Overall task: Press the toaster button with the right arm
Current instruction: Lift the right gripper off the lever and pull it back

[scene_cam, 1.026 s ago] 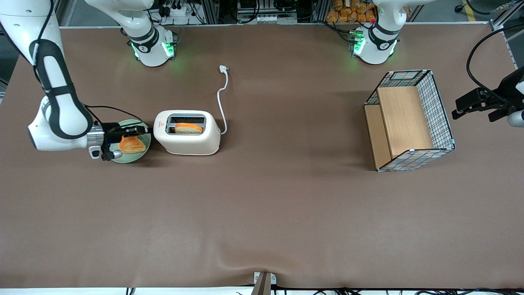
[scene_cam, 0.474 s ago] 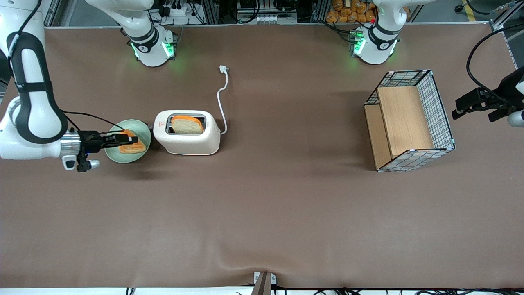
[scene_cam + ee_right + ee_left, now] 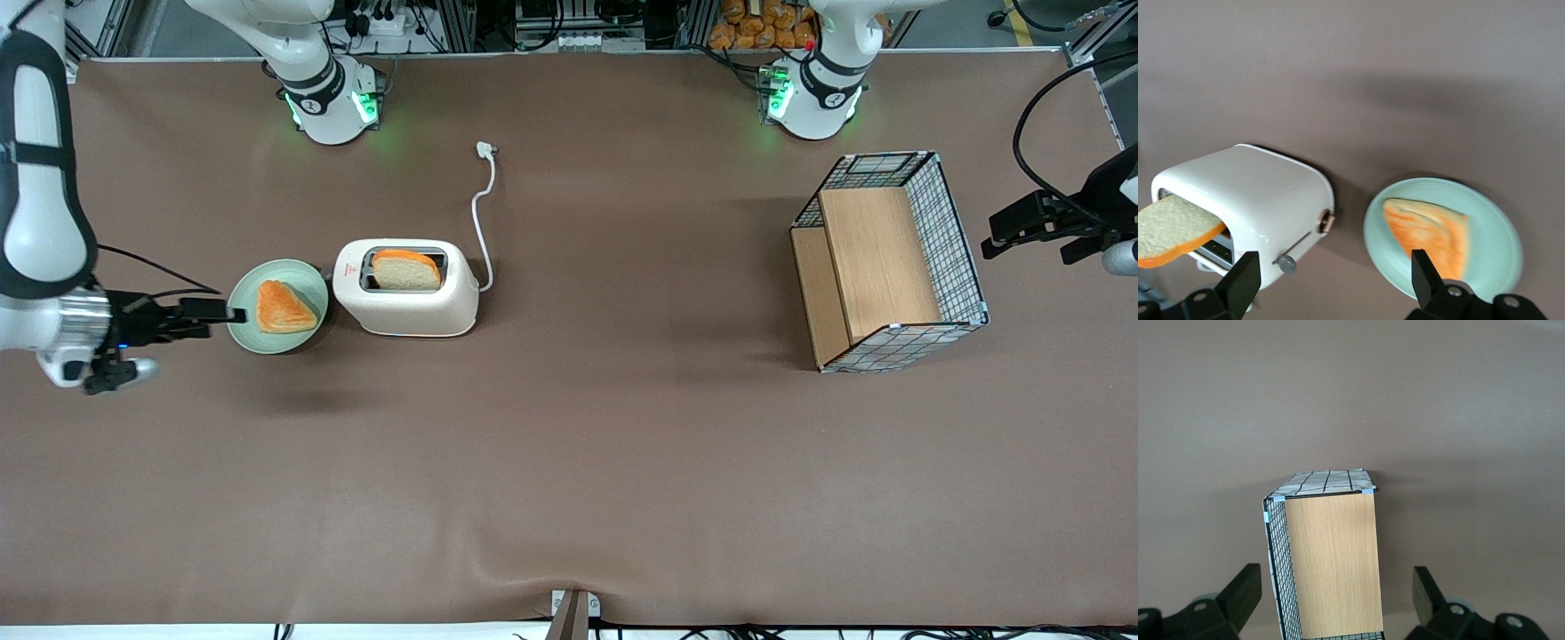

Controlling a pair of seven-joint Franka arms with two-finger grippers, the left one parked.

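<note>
The cream-white toaster (image 3: pixel 407 289) stands on the brown table, with a bread slice (image 3: pixel 406 269) sticking up out of its top slot. In the right wrist view the toaster (image 3: pixel 1251 207) shows its narrow end with the toaster button (image 3: pixel 1287 264), a small grey lever tab at the low end of a slit, below a round dial (image 3: pixel 1327 221). My right arm's gripper (image 3: pixel 233 313) is open and empty. It hovers at the rim of a green plate (image 3: pixel 249 333) that lies between it and the toaster's button end. In the right wrist view the gripper (image 3: pixel 1335 273) points at the gap between toaster and plate (image 3: pixel 1485 267).
The plate carries a triangular toast piece (image 3: pixel 284 307). The white cord (image 3: pixel 481 213) runs from the toaster away from the front camera. A wire-mesh basket with wooden boards (image 3: pixel 889 262) stands toward the parked arm's end, also in the left wrist view (image 3: pixel 1331 560).
The gripper has pulled back from the toaster's button end, across the plate to its rim. The bread slice has risen out of the slot.
</note>
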